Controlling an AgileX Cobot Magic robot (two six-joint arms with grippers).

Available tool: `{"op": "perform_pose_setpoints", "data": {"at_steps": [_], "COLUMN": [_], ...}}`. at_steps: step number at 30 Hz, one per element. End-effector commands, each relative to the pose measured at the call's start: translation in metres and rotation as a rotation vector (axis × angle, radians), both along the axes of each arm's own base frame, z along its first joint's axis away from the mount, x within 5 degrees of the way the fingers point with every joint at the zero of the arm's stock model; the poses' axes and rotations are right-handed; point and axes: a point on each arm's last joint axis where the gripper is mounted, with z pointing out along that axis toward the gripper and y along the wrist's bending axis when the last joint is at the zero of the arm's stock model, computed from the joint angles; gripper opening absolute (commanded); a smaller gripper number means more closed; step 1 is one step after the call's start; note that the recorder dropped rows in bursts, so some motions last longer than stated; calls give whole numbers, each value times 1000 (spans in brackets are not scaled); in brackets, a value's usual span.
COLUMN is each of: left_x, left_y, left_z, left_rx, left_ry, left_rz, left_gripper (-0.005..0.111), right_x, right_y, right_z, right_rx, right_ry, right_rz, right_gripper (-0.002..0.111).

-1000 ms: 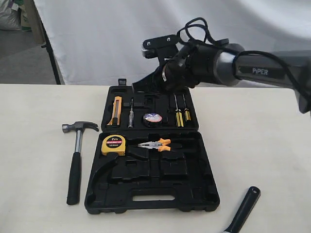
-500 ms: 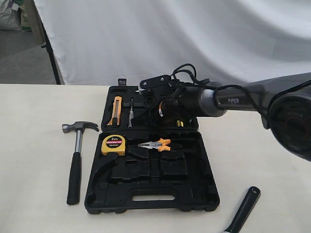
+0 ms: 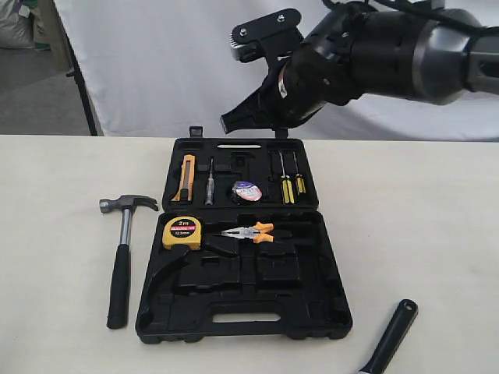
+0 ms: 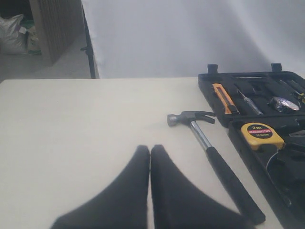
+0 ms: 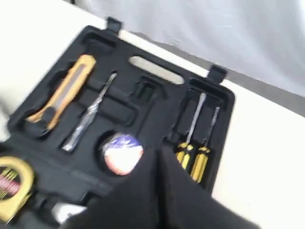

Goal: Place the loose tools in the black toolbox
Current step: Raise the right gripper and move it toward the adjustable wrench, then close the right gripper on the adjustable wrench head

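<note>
My left gripper [image 4: 150,149] is closed, its two black fingers pressed flat together with nothing between them. It hovers over bare cream table [image 3: 47,234], to the left of the tools.

Next comes the hammer [image 3: 119,265], lying flat on the table just left of the toolbox [image 3: 308,273]. Its steel claw head points away and its black handle runs toward the near edge. It is outside the case and nothing touches it.

The black toolbox lies open in the middle of the table, both halves flat, with a slot handle along the near edge. In the far half, from left to right, sit an orange utility knife [image 3: 187,178], a slim tester screwdriver [image 3: 209,184], the small dark tape roll [image 3: 245,191] seated in a round recess, and two yellow-and-black screwdrivers [image 3: 287,184]. In the near half, a yellow tape measure [image 3: 182,232] sits at the left, with orange-handled pliers [image 3: 249,232] just beside it. The other moulded recesses are bare.

My right gripper [image 3: 227,123] hangs raised over the far half of the case, seen against a white backdrop [image 3: 156,70]. From its wrist camera the fingers [image 5: 143,191] are shut tight against each other and carry nothing. The tape roll and the two screwdrivers lie just beyond their tips.

Farthest right, the wrench [image 3: 390,339] lies on the table, apart from the toolbox's near right corner. Only its black handle shows; the head is cut off by the picture edge.
</note>
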Motion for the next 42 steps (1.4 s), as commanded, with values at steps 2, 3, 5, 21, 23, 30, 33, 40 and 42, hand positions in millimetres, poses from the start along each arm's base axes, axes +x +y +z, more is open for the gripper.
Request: {"op": "perform_pose_setpoints", "data": {"at_steps": [2,3,5,21,23,30,33,40,42], "left_x": [0,0,0,0,0,0,0,0,0], "left_y": [0,0,0,0,0,0,0,0,0], "left_z": [0,0,0,0,0,0,0,0,0], "left_rx": [-7,-7,-7,-7,-7,-7,-7,-7,-7], "left_ry": [-3,-3,-3,-3,-3,-3,-3,-3,-3], "left_rz": [1,1,1,1,1,1,1,1,1], "left_gripper": [1,1,1,1,1,1,1,1,1], "right_x": [-48,-56,-70,-124,-131,-151,-156,-158,-155], "right_y": [3,3,-1,-53,-64,-95,-97,-79,-75], "right_z": [-9,-15,-24,-78,-90,-105,-105,-117,-123], "right_rx": [-129,-180,-337,-896,-947,-1054,-1041,-892,-901], "right_ry": [42,59,92,625,665,719,735,683,648], "right_rz": [130,156,227,531,556,580,597,795,835], "right_gripper": [-1,-1,-1,0,0,29,62,96,95]}}
